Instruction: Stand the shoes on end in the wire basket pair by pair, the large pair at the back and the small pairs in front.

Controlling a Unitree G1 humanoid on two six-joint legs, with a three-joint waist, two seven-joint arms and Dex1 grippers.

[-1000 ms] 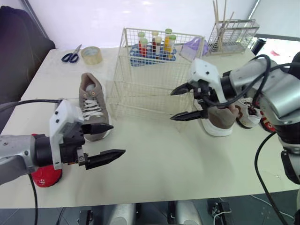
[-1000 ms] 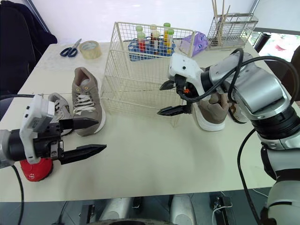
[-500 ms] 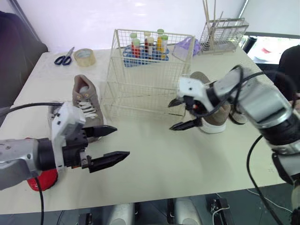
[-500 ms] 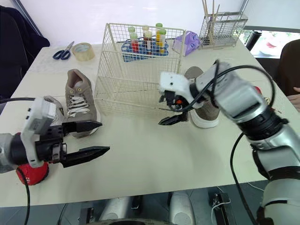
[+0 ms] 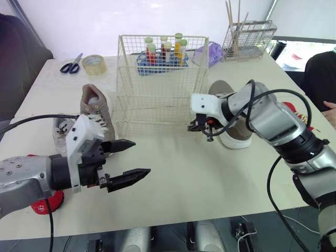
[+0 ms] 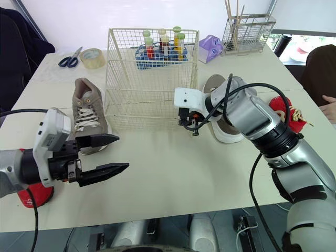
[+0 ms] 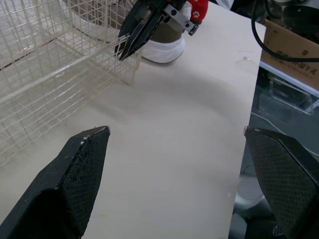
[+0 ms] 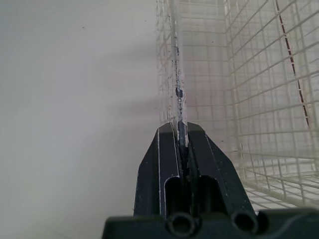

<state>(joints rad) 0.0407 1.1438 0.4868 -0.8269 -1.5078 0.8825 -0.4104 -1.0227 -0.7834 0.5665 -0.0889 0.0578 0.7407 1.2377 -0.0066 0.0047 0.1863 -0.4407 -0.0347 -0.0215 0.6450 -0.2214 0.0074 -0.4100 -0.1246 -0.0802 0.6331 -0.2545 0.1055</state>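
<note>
Right gripper point(image 8: 180, 130) has closed onto the front corner of the wire basket point(image 6: 147, 100).
Probably to steady or shift it; left gripper point(image 6: 123, 152) hangs wide open.

small grey shoe point(image 5: 59, 130): mostly behind the body of the left pincer point(image 5: 141, 157); laces and one side show.
left red shoe point(image 5: 46, 202): under the left arm point(image 5: 21, 178), its lower part visible.
right red shoe point(image 6: 287, 116): partly behind the right arm point(image 6: 252, 113).
right tan shoe point(image 5: 236, 140): middle crossed by that arm.
bottle rack point(image 5: 160, 55): behind the wire basket point(image 5: 157, 100); labels too small to read.
person point(image 5: 320, 73): cut off at the picture's edge, a dark sleeve and a hand in view.
</note>
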